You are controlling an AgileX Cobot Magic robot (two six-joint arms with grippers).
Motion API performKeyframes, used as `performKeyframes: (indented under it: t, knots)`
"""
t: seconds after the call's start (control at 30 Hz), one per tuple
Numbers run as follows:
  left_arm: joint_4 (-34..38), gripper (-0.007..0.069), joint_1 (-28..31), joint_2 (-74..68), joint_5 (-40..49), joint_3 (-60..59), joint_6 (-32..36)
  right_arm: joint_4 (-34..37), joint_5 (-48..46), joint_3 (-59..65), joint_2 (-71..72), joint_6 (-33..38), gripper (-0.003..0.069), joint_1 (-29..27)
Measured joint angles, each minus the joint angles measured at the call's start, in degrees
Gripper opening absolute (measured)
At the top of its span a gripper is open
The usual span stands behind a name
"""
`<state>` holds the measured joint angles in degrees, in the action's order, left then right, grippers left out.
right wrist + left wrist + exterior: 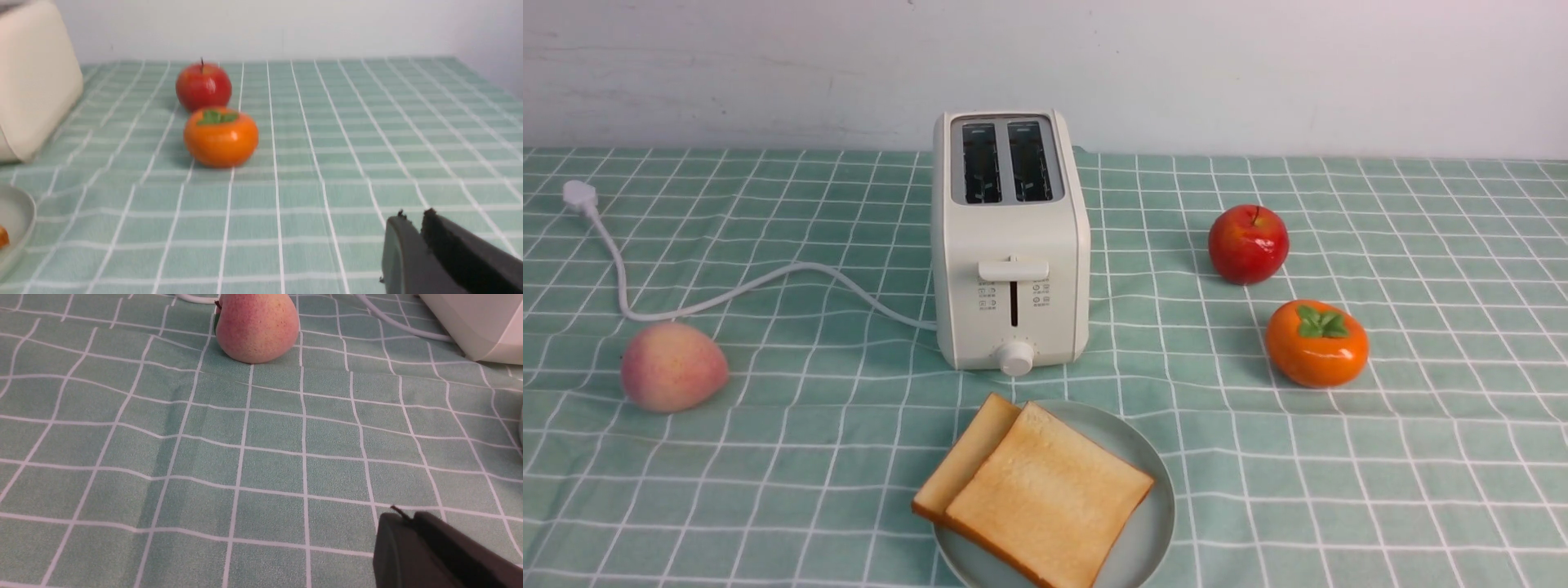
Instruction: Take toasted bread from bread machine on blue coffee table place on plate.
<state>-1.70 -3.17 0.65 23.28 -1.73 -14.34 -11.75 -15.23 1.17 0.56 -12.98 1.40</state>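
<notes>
Two slices of toasted bread (pixel 1045 494) lie overlapping on the pale blue-green plate (pixel 1156 523) at the front centre of the table. The second slice (pixel 968 457) sticks out to the left under the top one. The cream-white bread machine (pixel 1013 245) stands behind the plate, both slots empty, lever up. My left gripper (pixel 408 518) is shut and empty, low over the cloth, in front of a peach. My right gripper (pixel 412 218) is shut and empty, low over the cloth right of the plate (pixel 16 220). Neither arm shows in the front view.
A pink peach (pixel 672 366) lies left of the toaster; it also shows in the left wrist view (pixel 257 326). The white power cord (pixel 727 290) runs left to its plug (pixel 580 196). A red apple (pixel 1248 243) and an orange persimmon (pixel 1316 343) sit at the right.
</notes>
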Motion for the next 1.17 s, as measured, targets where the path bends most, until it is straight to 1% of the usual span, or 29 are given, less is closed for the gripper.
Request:
performKeyframes:
  t: [0.07, 0.17, 0.8, 1.17]
  knots:
    - [0.00, 0.0031, 0.00, 0.00, 0.00, 0.00, 0.00, 0.40, -3.80, 0.26, 0.00, -0.05, 0.0078, 0.00]
    - [0.00, 0.0036, 0.00, 0.00, -0.06, -0.05, 0.00, 0.40, -5.53, 0.07, 0.00, -0.05, 0.0083, 0.00]
    - [0.00, 0.0058, 0.00, 0.00, -0.06, -0.05, 0.00, 0.34, -6.13, -0.06, 0.00, -0.12, 0.0106, 0.00]
    - [0.00, 0.0070, 0.00, 0.00, -0.06, -0.05, 0.00, 0.34, -6.13, -0.11, 0.00, -0.18, 0.0106, 0.00]
